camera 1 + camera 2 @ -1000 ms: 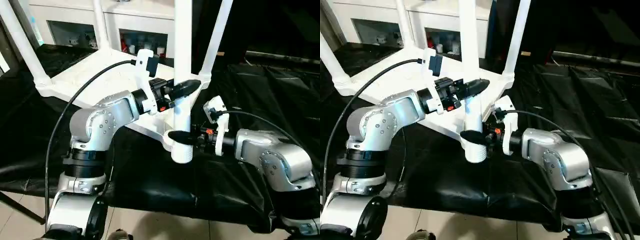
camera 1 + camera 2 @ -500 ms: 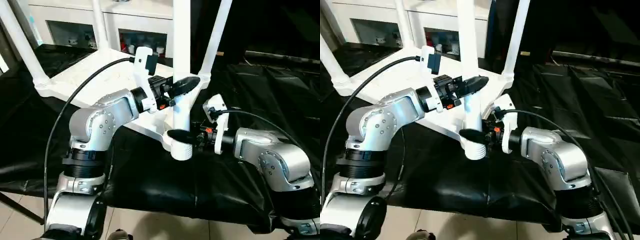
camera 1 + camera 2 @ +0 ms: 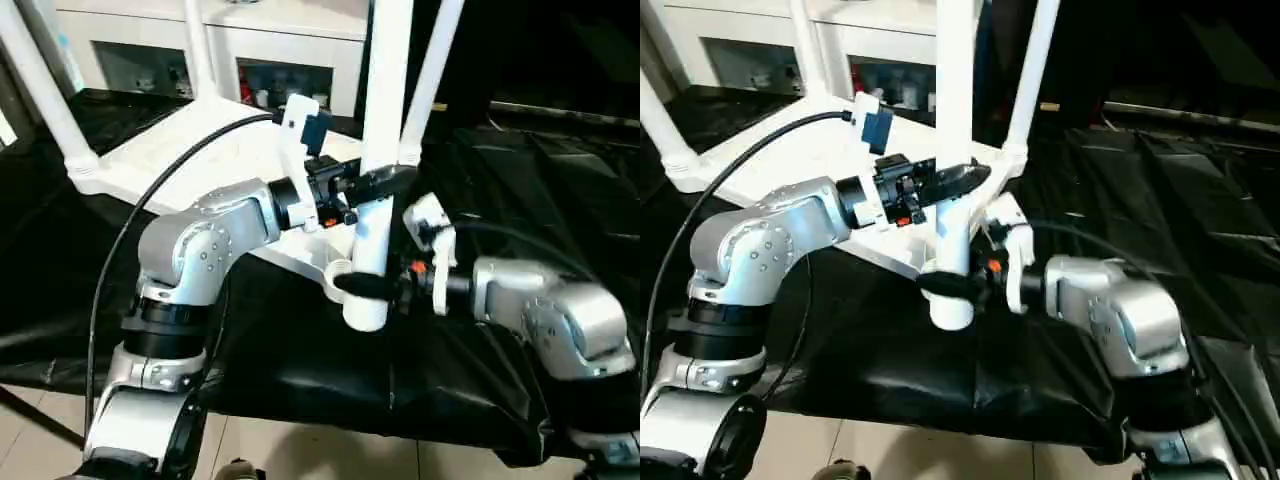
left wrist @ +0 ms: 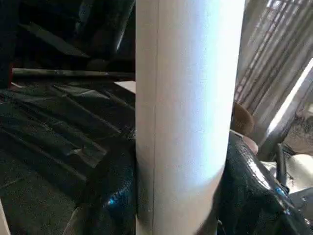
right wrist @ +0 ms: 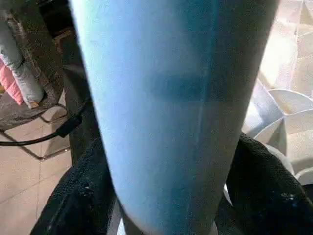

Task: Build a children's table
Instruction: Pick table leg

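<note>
Change since a second ago: your fourth long white tapered tube leg (image 3: 385,130) now leans a little toward your right at the top, where before it stood straight; its foot stays at the near corner socket (image 3: 362,290).
Left hand: your left hand (image 3: 385,183) is clamped round that leg partway up, one black finger across the front of the tube, with no visible change in the grip.
Right hand: your right hand (image 3: 372,287) sits low at the socket, black fingers on either side of the leg's foot; you look to be loosening it, but I cannot tell whether it holds the tube or has let go.
Table top: the white plastic rectangular table top (image 3: 200,160) lies upside down on the worktop, its near corner jutting toward you.
Done: three other white legs (image 3: 45,85) stand upright in their corner sockets.
Left to do: by my judgement the fourth leg needs putting into its corner socket and screwing in, then the table wants turning onto its feet.
Surface: your worktop is draped in crinkled black plastic sheet (image 3: 540,180), with pale tiled floor (image 3: 40,450) below its near edge.
Room: a white cabinet with glass-front shelves (image 3: 270,60) stands behind.
</note>
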Robot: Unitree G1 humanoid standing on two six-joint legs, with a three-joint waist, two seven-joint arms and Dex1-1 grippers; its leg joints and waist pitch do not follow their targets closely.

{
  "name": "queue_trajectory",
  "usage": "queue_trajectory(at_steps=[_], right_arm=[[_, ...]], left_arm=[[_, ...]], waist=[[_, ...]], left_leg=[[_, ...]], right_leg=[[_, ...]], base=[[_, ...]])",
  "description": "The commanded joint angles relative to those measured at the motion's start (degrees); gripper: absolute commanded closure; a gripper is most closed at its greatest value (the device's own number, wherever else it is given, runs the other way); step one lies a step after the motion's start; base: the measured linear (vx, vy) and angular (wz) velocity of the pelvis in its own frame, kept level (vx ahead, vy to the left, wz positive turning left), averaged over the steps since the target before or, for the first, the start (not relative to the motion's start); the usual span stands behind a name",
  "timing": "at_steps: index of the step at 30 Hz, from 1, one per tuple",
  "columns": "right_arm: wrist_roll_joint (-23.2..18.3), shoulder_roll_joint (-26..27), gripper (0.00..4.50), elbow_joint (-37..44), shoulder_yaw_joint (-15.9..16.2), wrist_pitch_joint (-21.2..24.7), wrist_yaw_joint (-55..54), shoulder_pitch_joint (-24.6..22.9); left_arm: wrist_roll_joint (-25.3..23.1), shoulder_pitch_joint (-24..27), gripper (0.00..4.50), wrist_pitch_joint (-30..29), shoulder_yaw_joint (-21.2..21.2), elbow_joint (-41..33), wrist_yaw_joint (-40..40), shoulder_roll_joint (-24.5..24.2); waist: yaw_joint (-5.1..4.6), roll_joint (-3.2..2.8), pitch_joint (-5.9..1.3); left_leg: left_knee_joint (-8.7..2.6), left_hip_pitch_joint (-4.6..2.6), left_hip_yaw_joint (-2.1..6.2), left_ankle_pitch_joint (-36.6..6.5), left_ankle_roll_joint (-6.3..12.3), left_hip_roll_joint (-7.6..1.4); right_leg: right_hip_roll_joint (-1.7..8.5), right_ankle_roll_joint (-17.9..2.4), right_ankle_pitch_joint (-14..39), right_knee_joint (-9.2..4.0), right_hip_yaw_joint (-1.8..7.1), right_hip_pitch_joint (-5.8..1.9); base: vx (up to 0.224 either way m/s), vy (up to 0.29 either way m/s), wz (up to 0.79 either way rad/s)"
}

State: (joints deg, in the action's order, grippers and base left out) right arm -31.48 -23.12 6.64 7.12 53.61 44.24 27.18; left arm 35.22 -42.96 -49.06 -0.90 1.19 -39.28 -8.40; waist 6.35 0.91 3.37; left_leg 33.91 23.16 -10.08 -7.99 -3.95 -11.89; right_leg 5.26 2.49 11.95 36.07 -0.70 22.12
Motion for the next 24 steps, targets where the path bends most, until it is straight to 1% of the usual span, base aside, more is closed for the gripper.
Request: queue_trajectory(at_steps=[1,9,10,13,16,19,20,23,24], right_arm=[[-0.34,0.02,1.41,0.05,-0.83,0.95,-0.12,0.64],[-0.86,-0.47,1.41,0.35,-0.76,1.54,-0.31,0.51],[-0.9,-0.54,1.69,0.43,-0.78,1.62,-0.27,0.46],[-0.99,-0.56,1.81,0.57,-0.87,1.91,-0.26,0.34],[-1.12,-0.45,2.19,0.55,-0.99,2.2,-0.35,0.3],[-1.11,-0.46,2.39,0.44,-0.95,2.15,-0.36,0.33],[-1.1,-0.47,2.47,0.41,-0.94,2.13,-0.36,0.34],[-0.99,-0.41,2.52,0.24,-0.83,1.86,-0.49,0.35],[-0.95,-0.35,2.53,0.22,-0.8,1.77,-0.6,0.33]], left_arm=[[0.26,0.24,2.69,-0.4,-0.32,-1.54,-0.59,-0.35],[0.44,0.17,2.69,-0.02,-0.51,-1.33,-0.78,-0.92],[0.43,0.11,2.69,0.01,-0.49,-1.27,-0.81,-0.93],[0.36,-0.06,2.69,0.24,-0.38,-0.93,-0.93,-1.06],[0.63,-0.04,2.69,0.1,-0.37,-1.09,-1.12,-1.14],[0.65,-0.05,2.69,0.11,-0.26,-1.07,-0.94,-1.06],[0.65,-0.06,2.69,0.12,-0.24,-1.06,-0.9,-1.04],[-0.24,-0.19,2.69,0.78,-0.28,-0.87,0.03,-1.03],[-0.63,-0.32,2.34,0.52,-0.21,-0.69,0.91,-1.03]], waist=[[-0.07,0.54,-4.46],[-0.06,0.54,-4.45],[-0.06,0.52,-4.47],[-0.03,0.53,-4.51],[-0.03,0.58,-4.5],[0.0,0.53,-4.49],[-0.02,0.59,-4.48],[0.01,0.55,-4.49],[-0.02,0.53,-4.5]], left_leg=[[-3.49,-1.77,-0.46,-8.7,-1.57,-0.15],[-3.52,-1.77,-0.44,-8.91,-1.94,-0.14],[-3.52,-1.75,-0.43,-8.8,-1.97,-0.15],[-3.46,-1.76,-0.46,-8.36,-1.83,-0.12],[-3.45,-1.74,-0.46,-8.41,-1.78,-0.1],[-3.46,-1.77,-0.46,-8.43,-1.76,-0.13],[-3.47,-1.73,-0.47,-8.52,-1.8,-0.12],[-3.49,-1.74,-0.44,-8.55,-1.93,-0.14],[-3.49,-1.75,-0.44,-8.61,-1.95,-0.15]], right_leg=[[1.1,-11.43,3.12,-3.84,0.58,-2.02],[1.11,-11.18,3.3,-3.85,0.59,-2.04],[1.12,-11.18,3.17,-3.82,0.59,-2.06],[1.09,-11.25,2.5,-3.77,0.6,-2.06],[1.08,-11.31,2.55,-3.77,0.59,-2.1],[1.12,-11.36,2.65,-3.78,0.59,-2.06],[1.1,-11.32,2.81,-3.79,0.59,-2.08],[1.14,-11.17,3.07,-3.8,0.59,-2.08],[1.11,-11.18,3.0,-3.78,0.59,-2.06]], base=[[0.0,0.0,0.0],[0.0,0.0,0.0],[0.0,0.0,0.0],[0.0,0.0,0.0],[0.0,0.0,0.0],[0.0,0.0,0.0],[0.0,0.0,0.0],[0.0,0.0,0.0],[0.0,0.0,0.0]])
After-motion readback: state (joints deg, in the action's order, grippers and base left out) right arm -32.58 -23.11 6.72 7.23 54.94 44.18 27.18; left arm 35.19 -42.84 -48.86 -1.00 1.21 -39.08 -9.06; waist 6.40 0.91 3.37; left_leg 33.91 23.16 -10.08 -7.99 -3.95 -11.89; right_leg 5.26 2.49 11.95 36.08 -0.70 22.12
